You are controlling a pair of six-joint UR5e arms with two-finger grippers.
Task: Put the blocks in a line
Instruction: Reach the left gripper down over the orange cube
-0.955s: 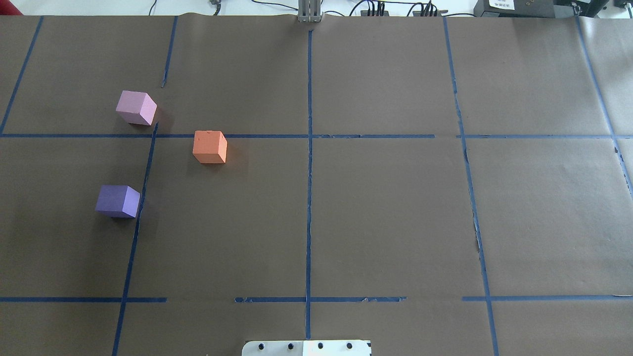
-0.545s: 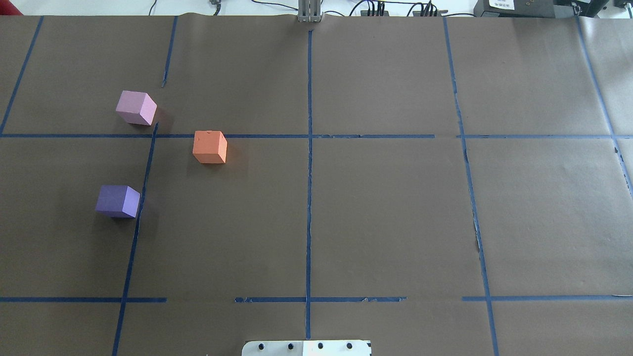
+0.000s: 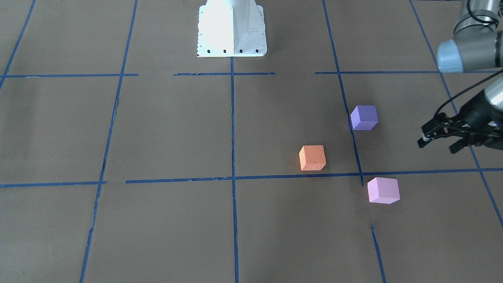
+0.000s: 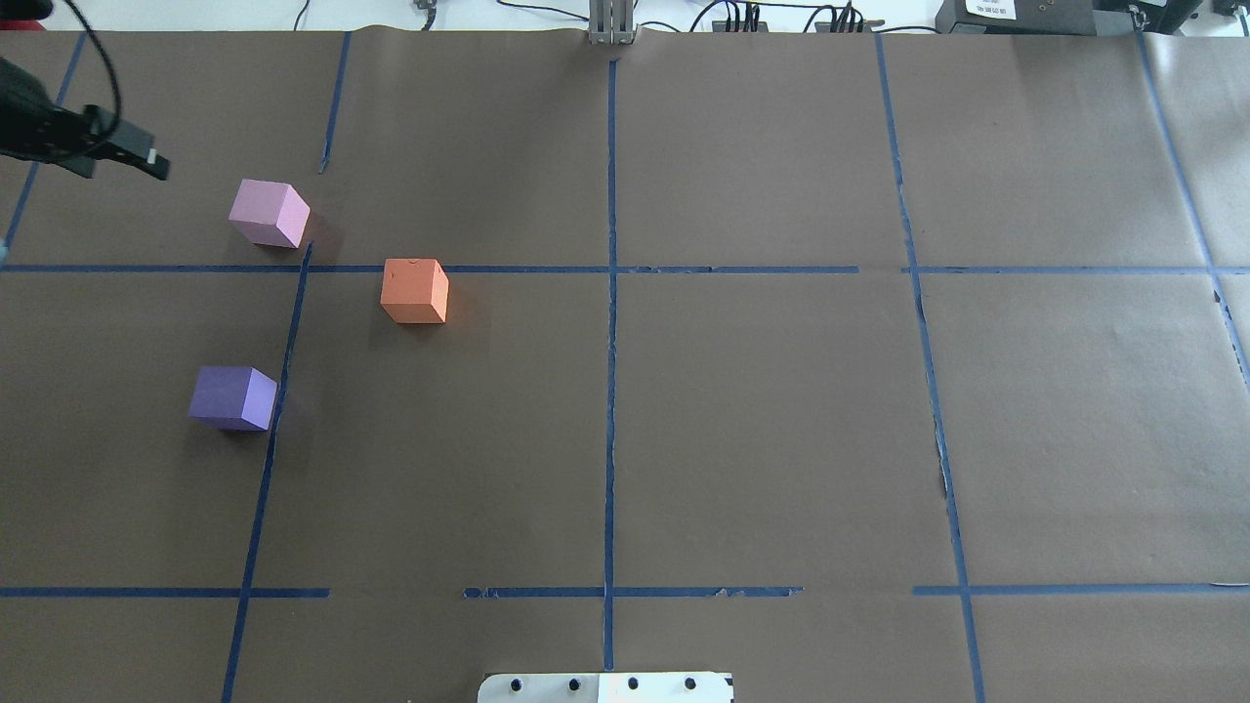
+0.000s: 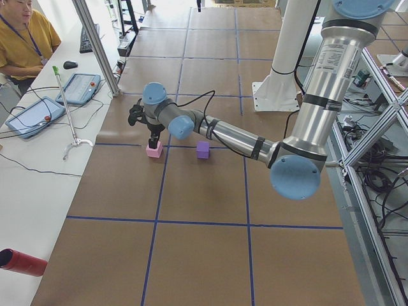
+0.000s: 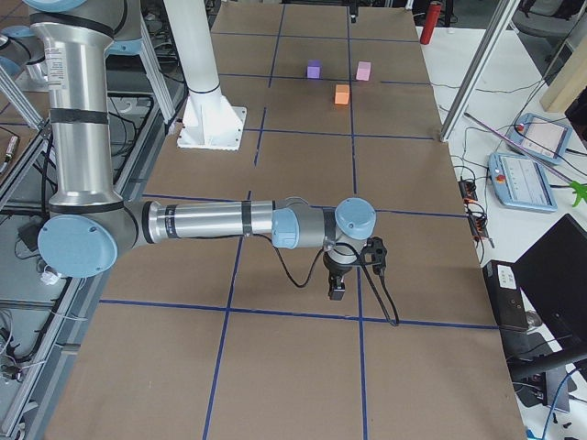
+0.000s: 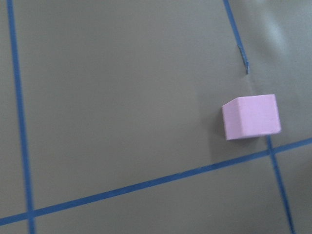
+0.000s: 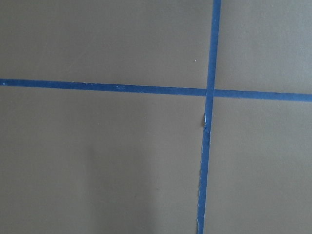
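Three cubes lie apart on the brown table cover: the pale pink block, the orange block and the violet block. They also show in the front-facing view: pink, orange, violet. My left gripper is open and empty, hovering off to the side of the pink and violet blocks; in the overhead view it is up-left of the pink block. The left wrist view shows the pink block alone. My right gripper is far from the blocks; I cannot tell whether it is open or shut.
Blue tape lines mark a grid on the cover. The white robot base stands at the table's near middle edge. A seated person, tablets and a red cylinder are at a side table.
My left gripper has come into the overhead view at the top left, near the pink block. The three blocks have not moved.
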